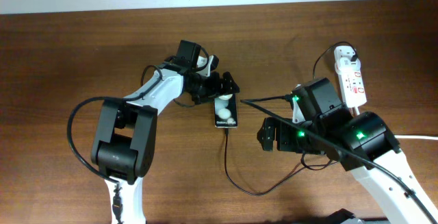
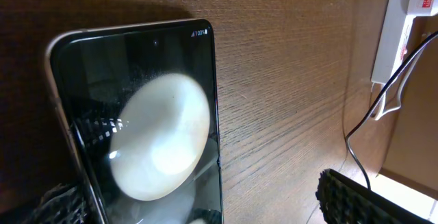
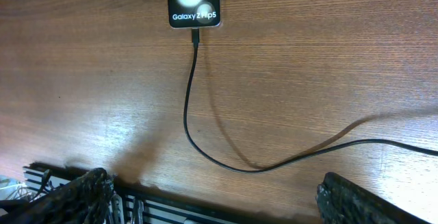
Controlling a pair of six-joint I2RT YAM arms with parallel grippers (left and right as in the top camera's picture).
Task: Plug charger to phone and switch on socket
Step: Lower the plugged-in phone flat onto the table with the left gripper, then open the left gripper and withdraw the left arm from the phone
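Black phone (image 1: 226, 113): a lettered slab lying flat at centre frame in the overhead view, on a brown wood-grain table (image 1: 68, 46).

Charger (image 3: 186, 114): a thin black cable. Its plug tip appears seated in the phone's lettered end, as far as the right wrist view shows. The cable loops toward lower centre, then climbs right to the white adapter head (image 1: 344, 55), which sits on the socket (image 1: 352, 81) at upper right.

Left gripper (image 1: 224, 92): at the phone's upper end, jaws spread wide and clasping nothing. It is probably stationed there to brace the slab against the plug's push.

Right gripper (image 3: 213, 179): jaws wide and empty, hovering just right of the phone with the cable slack below it, so seemingly free for the switch.

Socket switches: red marks are visible, but whether they are on or off cannot be told. By judgement, plugging looks complete and switching remains.
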